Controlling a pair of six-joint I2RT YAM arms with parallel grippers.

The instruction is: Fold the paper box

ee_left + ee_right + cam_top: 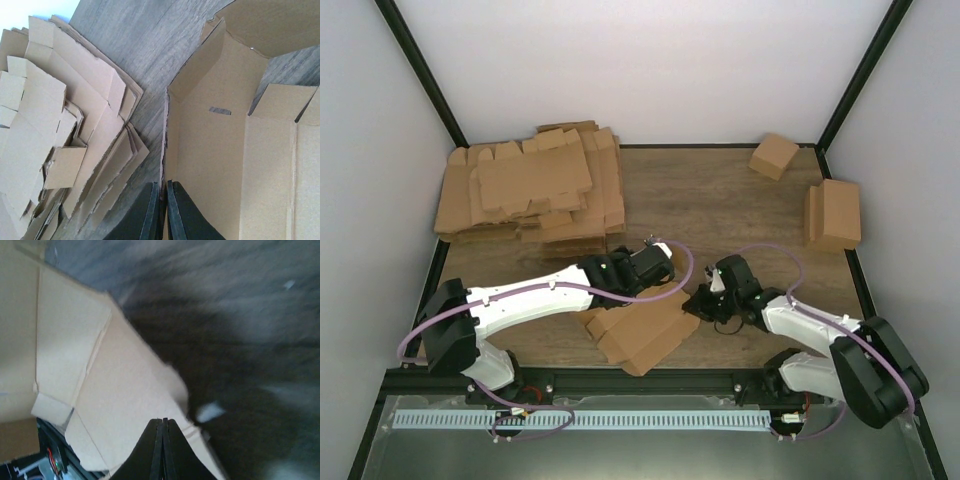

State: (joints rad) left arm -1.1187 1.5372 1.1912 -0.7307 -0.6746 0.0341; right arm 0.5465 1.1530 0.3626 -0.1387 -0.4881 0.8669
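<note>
- Box is lying half-formed at the near edge of the surface, about mid-width, with its flaps splaying out.
- Left fingers are clamping on the top edge of an upright box wall. The cardboard edge is sitting in the thin slit between them.
- The left wrist view is looking into the box: a slot is showing in the main panel, one flap is standing up at the far end, and another panel is lying to the right.
- Right fingers are pressing together with no gap showing, and the tips are sitting over a flap on the box's right side.
- That view is blurring, so I cannot tell whether they are pinching cardboard or only touching it.
- Pile of flat blanks is sitting at the far left of the surface, apart from the box.
- Small box is sitting tilted near the far right corner.
- Folded box is sitting by the right edge, near the small box.
</note>
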